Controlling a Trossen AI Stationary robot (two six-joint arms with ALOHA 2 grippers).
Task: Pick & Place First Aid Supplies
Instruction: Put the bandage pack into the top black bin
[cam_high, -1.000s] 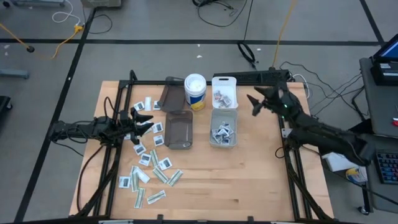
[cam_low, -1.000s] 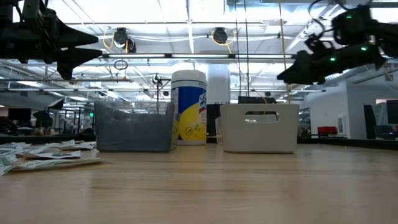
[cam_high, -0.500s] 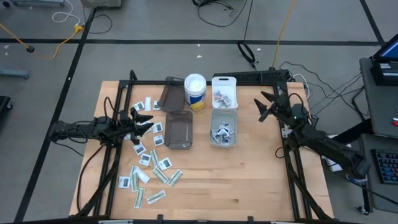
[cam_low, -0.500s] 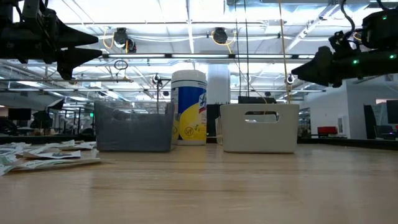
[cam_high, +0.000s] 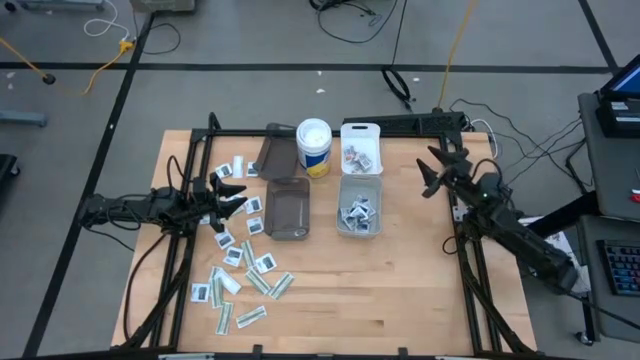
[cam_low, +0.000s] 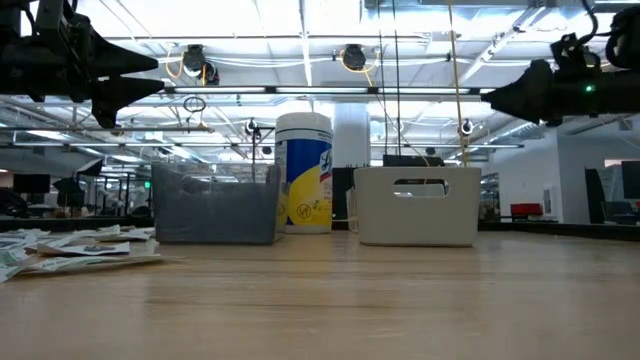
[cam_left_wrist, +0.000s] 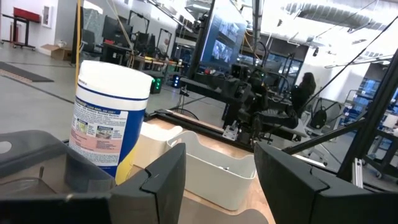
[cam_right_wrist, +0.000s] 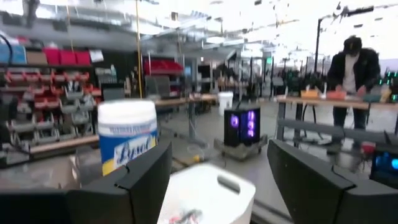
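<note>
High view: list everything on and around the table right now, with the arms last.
first aid packets: many, white and pale green, loose on table's left part
smoky bin: one, grey, table centre
clear bin: one, holds packets, right of smoky bin
white bin: one, holds packets, behind clear bin
wipes canister: one, white and yellow, back centre
left gripper: open, over the loose packets
right gripper: open, empty, right of the bins

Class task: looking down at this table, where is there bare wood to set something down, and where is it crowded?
Free: the near half of the wooden table, in front of the clear plastic bin, and the strip to its right. Crowded: the left side, strewn with small white and pale green packets, and the far middle around the white wipes canister.
</note>
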